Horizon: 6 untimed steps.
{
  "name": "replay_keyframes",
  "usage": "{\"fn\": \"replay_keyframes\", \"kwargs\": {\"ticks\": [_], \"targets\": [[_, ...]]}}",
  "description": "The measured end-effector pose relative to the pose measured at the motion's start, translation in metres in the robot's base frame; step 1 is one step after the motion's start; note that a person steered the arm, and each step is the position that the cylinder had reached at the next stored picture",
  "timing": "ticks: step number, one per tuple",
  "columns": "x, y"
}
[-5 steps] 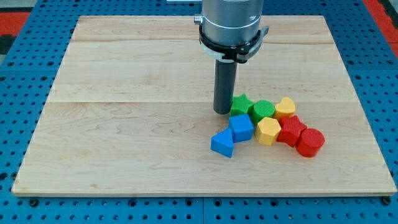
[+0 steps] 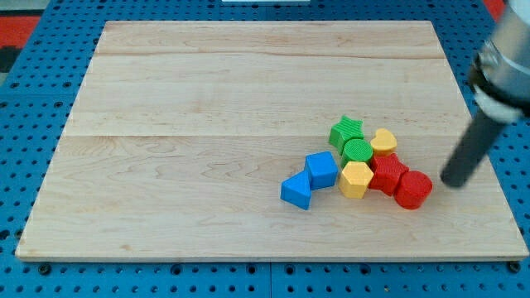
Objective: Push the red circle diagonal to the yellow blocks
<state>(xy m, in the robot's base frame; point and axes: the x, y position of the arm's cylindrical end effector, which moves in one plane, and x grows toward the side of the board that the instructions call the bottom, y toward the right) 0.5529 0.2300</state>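
Note:
The red circle (image 2: 413,189) sits at the right end of a block cluster in the board's lower right. A red star-like block (image 2: 387,173) touches it on its left. A yellow heart (image 2: 383,141) lies above that, and a yellow hexagon (image 2: 356,178) lies left of the red star. My tip (image 2: 452,182) is a blurred dark rod just right of the red circle, a small gap apart from it.
A green star (image 2: 346,130) and a green circle (image 2: 358,150) sit at the cluster's top. A blue cube (image 2: 321,169) and a blue wedge-like block (image 2: 296,191) lie at its left. The wooden board's right edge (image 2: 489,165) is near my tip.
My rod has swung from the cluster's left side, beside the green star, to its right side. The green star has shifted right and slightly up, and the green circle slightly right and down.

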Motion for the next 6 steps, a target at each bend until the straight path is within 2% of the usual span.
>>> {"fn": "replay_keyframes", "kwargs": {"ticks": [1,3,4,6], "targets": [[0.032,-0.019],[-0.055,-0.060],[-0.057,-0.134],[-0.072,-0.205]]}}
